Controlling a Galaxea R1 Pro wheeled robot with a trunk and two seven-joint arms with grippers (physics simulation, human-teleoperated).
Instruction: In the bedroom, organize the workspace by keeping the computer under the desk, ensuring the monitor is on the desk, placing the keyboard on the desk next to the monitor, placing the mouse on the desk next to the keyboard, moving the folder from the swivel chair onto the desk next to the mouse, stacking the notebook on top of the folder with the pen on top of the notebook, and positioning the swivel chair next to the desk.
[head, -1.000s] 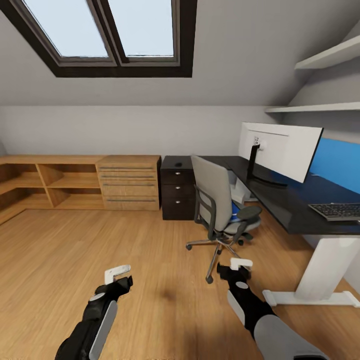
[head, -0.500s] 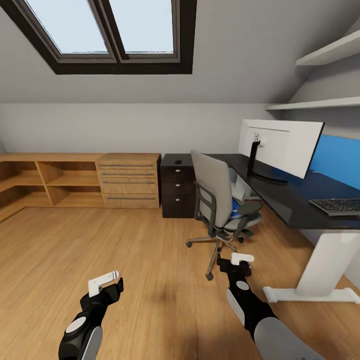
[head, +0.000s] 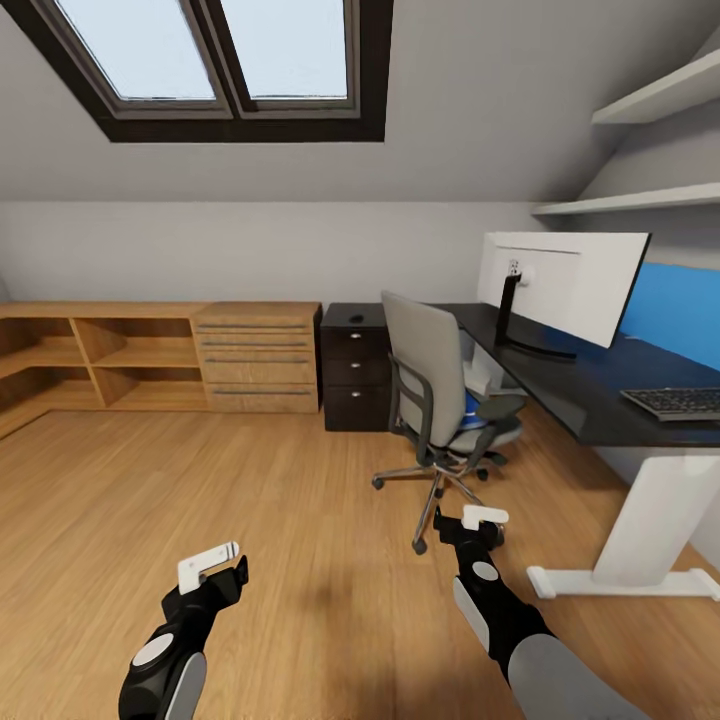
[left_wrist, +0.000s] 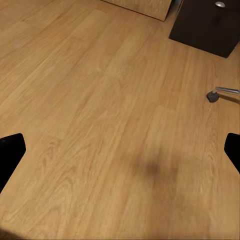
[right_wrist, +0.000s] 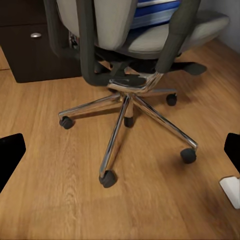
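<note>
The grey swivel chair (head: 432, 385) stands on the wood floor, a short way out from the black desk (head: 565, 392). A blue folder (head: 472, 408) lies on its seat; the right wrist view also catches the folder (right_wrist: 156, 10) above the chrome star base (right_wrist: 125, 92). On the desk stand the monitor (head: 562, 285), white back towards me, and the keyboard (head: 682, 402). The dark mouse (head: 356, 319) rests on the three-drawer unit (head: 355, 385). My left gripper (head: 212, 566) and right gripper (head: 484, 518) hang open and empty over the floor, the right one just short of the chair's base.
A light wooden drawer cabinet (head: 258, 358) and low open shelves (head: 100, 360) line the far wall under the skylights (head: 210, 60). The desk's white leg and foot (head: 640, 530) stand at the right. Open floor stretches to the left of the chair.
My left arm has dropped and pulled back towards me. The view has shifted slightly, with the chair and desk a little higher. The right gripper has hardly moved.
</note>
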